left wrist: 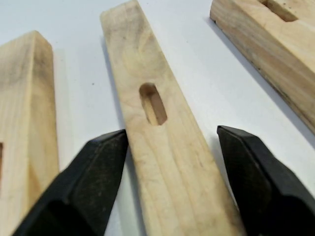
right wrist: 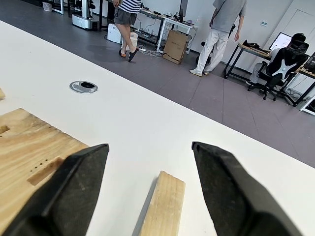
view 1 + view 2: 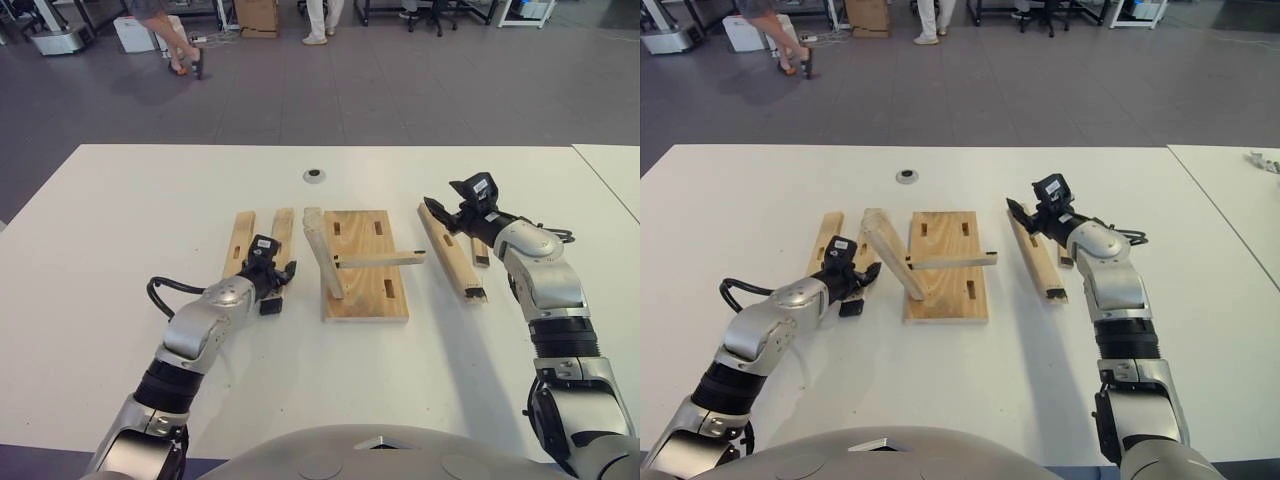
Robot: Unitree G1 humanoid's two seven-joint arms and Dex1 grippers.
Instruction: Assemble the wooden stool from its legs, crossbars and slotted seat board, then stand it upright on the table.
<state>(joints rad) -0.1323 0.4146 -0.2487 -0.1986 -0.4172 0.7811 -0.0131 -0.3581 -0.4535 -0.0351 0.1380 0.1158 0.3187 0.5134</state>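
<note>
While the left gripper (image 1: 172, 132) holds its fingers spread either side of a leg (image 1: 167, 162), one perhaps touching it, that leg lies left of the seat board (image 3: 385, 290), its long axis toward the desk's (image 3: 150, 200) far edge. The right gripper (image 2: 150, 146), also spread, straddles a second leg (image 2: 162, 206).

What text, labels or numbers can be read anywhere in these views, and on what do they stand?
No text is legible.
White label on the left gripper: too small to read.
White tag on the right gripper: too small to read.
Seat board: no print visible.
</note>
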